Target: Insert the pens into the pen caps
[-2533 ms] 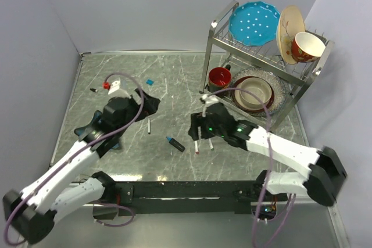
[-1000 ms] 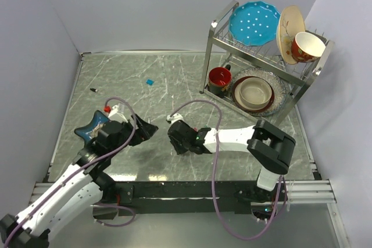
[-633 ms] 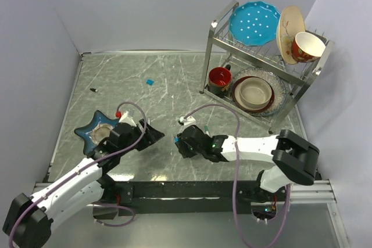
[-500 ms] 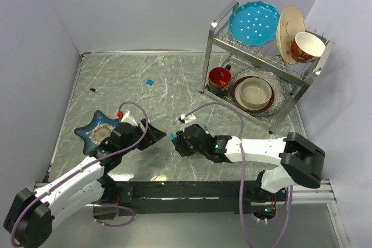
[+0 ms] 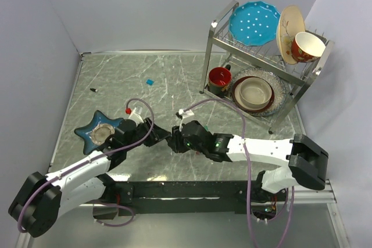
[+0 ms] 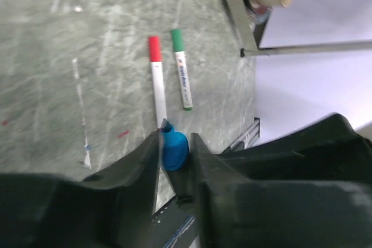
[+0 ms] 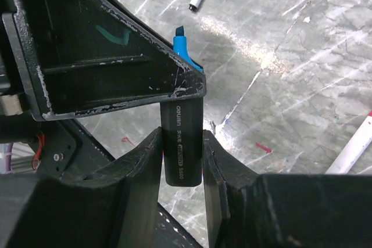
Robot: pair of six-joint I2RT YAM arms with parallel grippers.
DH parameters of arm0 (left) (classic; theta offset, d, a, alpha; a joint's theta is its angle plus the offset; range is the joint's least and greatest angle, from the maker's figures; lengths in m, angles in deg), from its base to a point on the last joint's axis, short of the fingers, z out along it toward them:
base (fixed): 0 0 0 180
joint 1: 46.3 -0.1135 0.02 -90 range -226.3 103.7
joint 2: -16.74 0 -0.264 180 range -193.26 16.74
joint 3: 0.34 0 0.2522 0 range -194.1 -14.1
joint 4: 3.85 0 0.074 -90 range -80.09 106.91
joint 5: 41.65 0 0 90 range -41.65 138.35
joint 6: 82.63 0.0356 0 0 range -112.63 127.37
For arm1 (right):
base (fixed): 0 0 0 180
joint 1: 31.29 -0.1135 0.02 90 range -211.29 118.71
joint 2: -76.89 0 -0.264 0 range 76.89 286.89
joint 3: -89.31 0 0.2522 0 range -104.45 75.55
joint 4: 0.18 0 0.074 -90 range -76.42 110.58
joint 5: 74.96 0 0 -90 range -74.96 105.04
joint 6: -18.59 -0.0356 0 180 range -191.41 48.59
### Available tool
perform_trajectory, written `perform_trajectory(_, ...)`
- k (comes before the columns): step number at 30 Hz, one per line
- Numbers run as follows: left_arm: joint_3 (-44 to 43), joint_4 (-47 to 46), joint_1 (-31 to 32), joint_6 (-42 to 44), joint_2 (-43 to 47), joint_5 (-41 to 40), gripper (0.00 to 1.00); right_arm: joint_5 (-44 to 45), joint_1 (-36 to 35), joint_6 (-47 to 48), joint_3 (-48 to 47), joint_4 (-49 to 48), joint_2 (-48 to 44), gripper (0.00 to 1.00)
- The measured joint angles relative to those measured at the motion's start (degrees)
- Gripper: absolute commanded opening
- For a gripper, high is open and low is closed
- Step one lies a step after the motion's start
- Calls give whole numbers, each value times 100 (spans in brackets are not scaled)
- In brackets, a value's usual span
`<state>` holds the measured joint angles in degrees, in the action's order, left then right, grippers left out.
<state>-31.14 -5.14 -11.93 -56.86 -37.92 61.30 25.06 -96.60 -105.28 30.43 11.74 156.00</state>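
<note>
the left gripper (image 6: 174,143), spread wide a second ago, has now pinched the blue tip of the black marker (image 7: 183,161), whose barrel the right gripper (image 7: 182,137) clamps; likely a handover, with the blue cap (image 5: 150,81) far beyond both.

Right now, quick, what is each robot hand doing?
Left hand: closed on the black marker, at its blue tip.
Right hand: closed on the same marker's black barrel.
</note>
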Motion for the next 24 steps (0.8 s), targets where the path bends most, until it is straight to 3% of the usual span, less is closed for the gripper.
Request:
perform_trajectory(1,0,-66,4,-15,0,44,1,-4,-7,-4,0,-4,0,9)
perform_trajectory(3,-2,-186,17,-17,7,138,1,-22,-7,-15,-2,11,2,18)
perform_trajectory(7,-4,-96,13,157,120,295,1,-188,-7,22,13,26,-24,54)
perform_trajectory(8,-15,-42,13,240,177,365,1,-262,-7,48,31,37,-68,58)
perform_trajectory(12,-177,116,22,693,540,975,1,-616,-2,127,295,-76,-726,63)
perform_trajectory(18,-455,-232,22,1062,1176,1961,1,-1698,330,109,1032,-551,-2197,61)
perform_trajectory(24,-772,-529,24,1237,1362,2702,1,-2730,538,-4,1305,-940,-2680,59)
